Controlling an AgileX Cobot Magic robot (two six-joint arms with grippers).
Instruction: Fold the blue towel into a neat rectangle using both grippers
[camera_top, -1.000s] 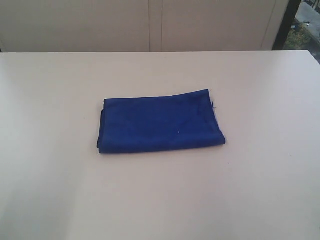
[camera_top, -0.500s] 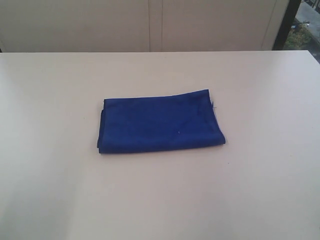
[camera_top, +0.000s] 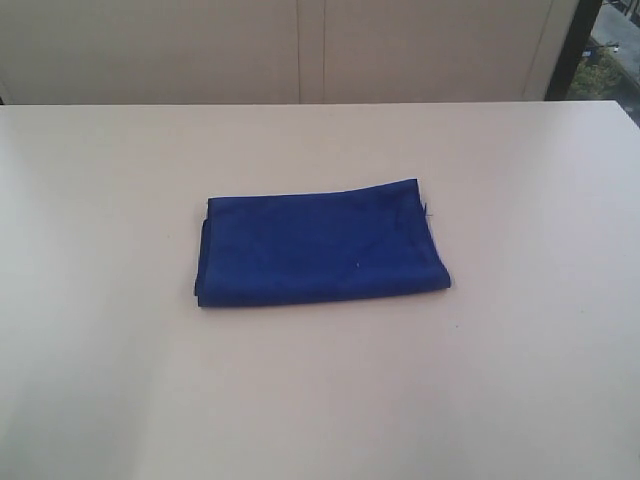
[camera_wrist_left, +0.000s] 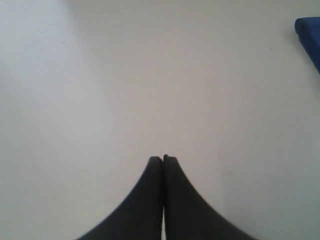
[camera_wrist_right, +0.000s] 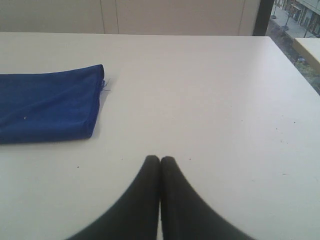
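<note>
Closest to us, the left hand (camera_wrist_left: 163, 159) is clenched, its two dark fingers pressed flat against each other and gripping nothing. It hangs over bare tabletop (camera_top: 500, 380). From its wrist view we catch only one corner of the blue towel (camera_top: 320, 248), at the rim of the picture and well apart from the fingertips, with pale surface between them.

Likewise the right hand (camera_wrist_right: 160, 159) is clenched with nothing in its grip, fingers meeting along a thin seam. The towel lies well apart from this hand too. The short end turned toward the hand's side carries a thin loose thread (camera_wrist_right: 105, 85) at its far corner.

From the exterior view, a wide band of bare tabletop runs along the near edge. Beyond it the towel rests flat about the middle of the tabletop, well clear of all four edges. It is folded into a layered rectangle, its long sides running roughly along the near and far edges, though a little askew. At its left end the stacked layers show as a darker lip, and a tiny white speck sits on its upper face.

Past the far edge stands a pale panelled wall (camera_top: 300, 50). Beyond the far right corner we glimpse a strip of window (camera_top: 620, 45).
</note>
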